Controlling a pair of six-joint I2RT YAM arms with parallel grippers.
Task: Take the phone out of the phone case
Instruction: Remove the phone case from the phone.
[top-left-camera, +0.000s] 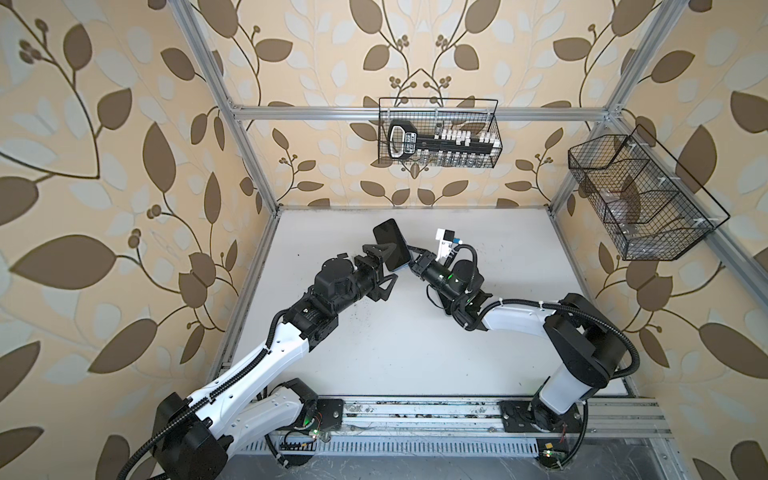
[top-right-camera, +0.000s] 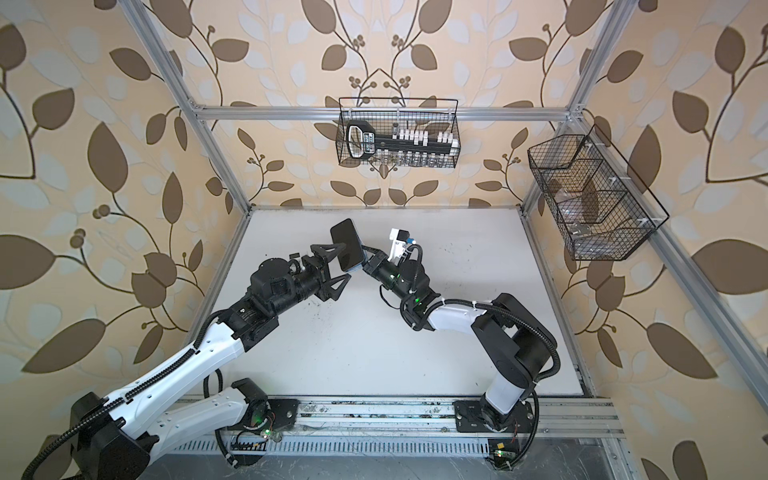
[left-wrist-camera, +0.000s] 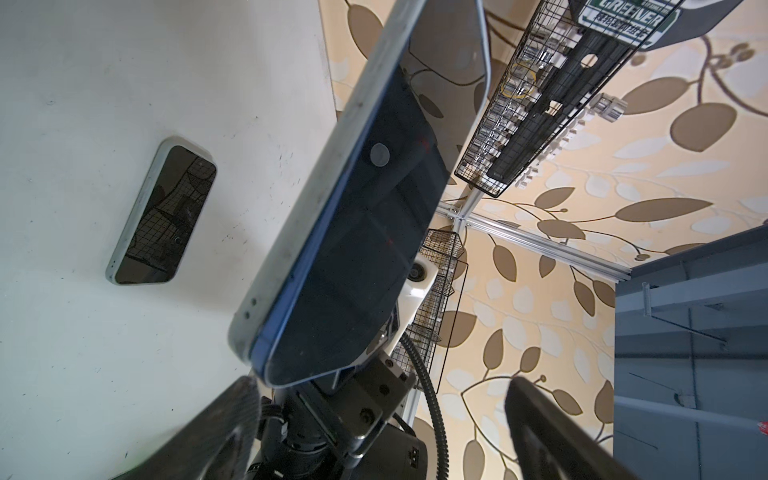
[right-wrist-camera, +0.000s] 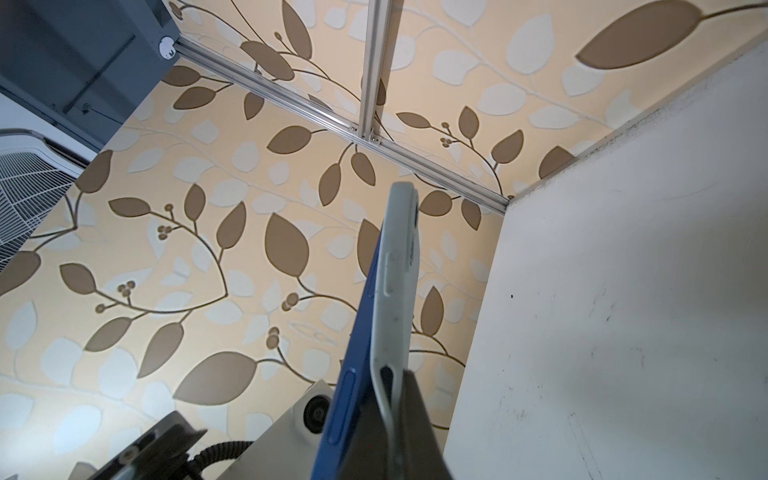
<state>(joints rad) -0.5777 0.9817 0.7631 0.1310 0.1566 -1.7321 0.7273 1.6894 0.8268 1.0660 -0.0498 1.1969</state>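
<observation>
Right gripper (top-left-camera: 412, 254) pinching edge of phone case (right-wrist-camera: 395, 291), closed tight, holding it up above table (top-left-camera: 374, 353). Phone (top-left-camera: 390, 244) sitting in case, long side pointing up and away from both arms. Left gripper (top-left-camera: 388, 266) facing screen side, jaws standing wide open, phone's low end between them.

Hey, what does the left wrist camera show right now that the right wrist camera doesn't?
Only the left wrist view shows the phone from its dark screen side, a second phone lying flat on the table, and the wire basket. Both views show the phone's blue side edge parting from the pale phone case near the fingers of the right gripper. Both show the held phone in its case, the white table and the leaf wallpaper.
</observation>
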